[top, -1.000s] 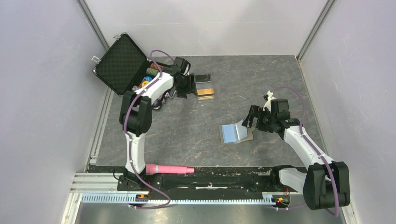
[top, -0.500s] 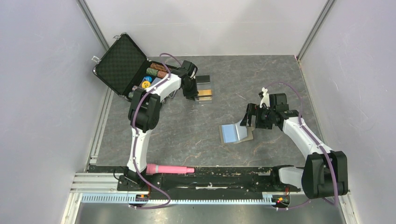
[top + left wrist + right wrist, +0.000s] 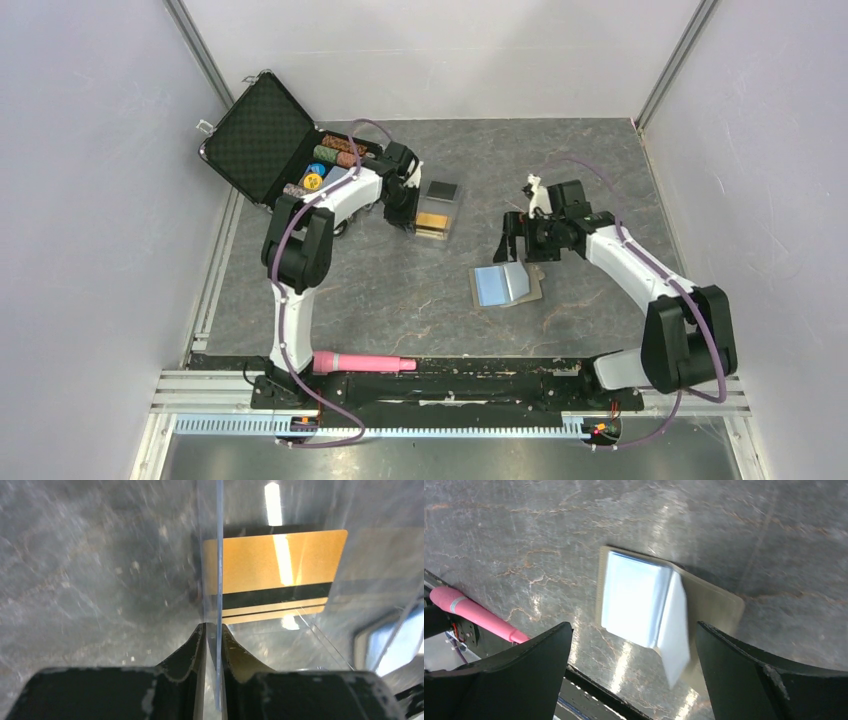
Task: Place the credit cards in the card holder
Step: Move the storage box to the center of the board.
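My left gripper [image 3: 410, 212] [image 3: 212, 626] is shut on a thin clear box wall that stands edge-on between its fingers. An orange-gold credit card [image 3: 434, 221] [image 3: 280, 565] with a black stripe shows just beyond the fingertips. A glossy black card [image 3: 441, 190] lies at its far side. I cannot tell apart a second gold card. The card holder [image 3: 505, 284] [image 3: 716, 605] lies open at table centre, light blue inside, one flap raised. My right gripper [image 3: 512, 240] [image 3: 633, 625] is open, empty, and hovers above the holder.
An open black case [image 3: 262, 135] with poker chips [image 3: 325, 165] stands at the back left, close to my left arm. A pink cylinder [image 3: 365, 362] [image 3: 469, 612] lies by the front rail. Grey walls close in left, right and behind.
My left gripper swung nearer and the cards shifted toward me with it, now tilted. My right gripper moved left and farther back, over the holder's far edge.
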Motion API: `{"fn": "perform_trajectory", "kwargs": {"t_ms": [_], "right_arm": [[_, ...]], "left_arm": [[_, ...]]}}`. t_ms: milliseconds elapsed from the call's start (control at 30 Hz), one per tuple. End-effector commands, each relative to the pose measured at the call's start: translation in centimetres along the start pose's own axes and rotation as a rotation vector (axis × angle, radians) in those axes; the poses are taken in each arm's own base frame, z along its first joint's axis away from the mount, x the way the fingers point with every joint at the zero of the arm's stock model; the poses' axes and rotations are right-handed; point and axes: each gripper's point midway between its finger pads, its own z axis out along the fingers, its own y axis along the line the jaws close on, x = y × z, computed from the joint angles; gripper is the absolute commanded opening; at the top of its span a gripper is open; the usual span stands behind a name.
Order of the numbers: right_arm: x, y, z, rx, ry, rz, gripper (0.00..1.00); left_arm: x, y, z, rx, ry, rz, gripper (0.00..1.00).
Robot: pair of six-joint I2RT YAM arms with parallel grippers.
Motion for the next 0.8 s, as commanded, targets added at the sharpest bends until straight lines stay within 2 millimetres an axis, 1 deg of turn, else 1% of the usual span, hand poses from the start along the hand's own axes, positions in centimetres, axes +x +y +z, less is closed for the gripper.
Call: {"fn": "perform_trajectory", "kwargs": {"t_ms": [0, 67, 167, 233, 300, 367, 467, 533, 567, 667, 767], "right_arm": [[-2.8, 2.5, 0.6, -0.025, -0.028, -0.093, 0.95], [-3.9, 3.3, 1.1, -0.031, -0.033, -0.123, 0.95], [-5.5, 3.9, 2.1, -0.045, -0.049, -0.169, 0.96], [-6.9, 4.3, 2.8, -0.067, -0.08, -0.196, 0.96], [-8.4, 4.7, 3.6, -0.087, -0.111, -0.215, 0.97], [-10.2, 5.3, 4.3, -0.115, -0.139, -0.227, 0.97], [-12.6, 6.1, 5.9, -0.138, -0.161, -0.255, 0.96], [-14.4, 6.8, 6.8, -0.15, -0.188, -0.272, 0.96], [-15.3, 7.2, 7.1, -0.159, -0.203, -0.278, 0.97], [-17.5, 8.0, 8.7, -0.193, -0.242, -0.28, 0.97], [-19.1, 9.0, 10.3, -0.211, -0.252, -0.296, 0.96]], "left_arm": [[3.2, 0.2, -2.7, -0.028, 0.052, 0.223, 0.22], [4.2, 0.6, -3.3, -0.063, 0.062, 0.27, 0.27], [5.3, 0.8, -4.2, -0.09, 0.061, 0.324, 0.47], [5.5, 0.9, -4.6, -0.109, 0.048, 0.333, 0.57], [5.4, 0.8, -5.1, -0.117, 0.028, 0.335, 0.63], [4.8, 0.6, -6.2, -0.123, -0.02, 0.327, 0.7], [3.7, -0.2, -8.7, -0.115, -0.127, 0.301, 0.82], [2.9, -0.7, -10.4, -0.107, -0.202, 0.293, 0.92], [2.6, -0.9, -11.3, -0.106, -0.241, 0.285, 0.99], [2.0, -1.3, -13.6, -0.096, -0.33, 0.242, 1.0], [2.0, -1.5, -15.0, -0.073, -0.385, 0.201, 1.0]]}}
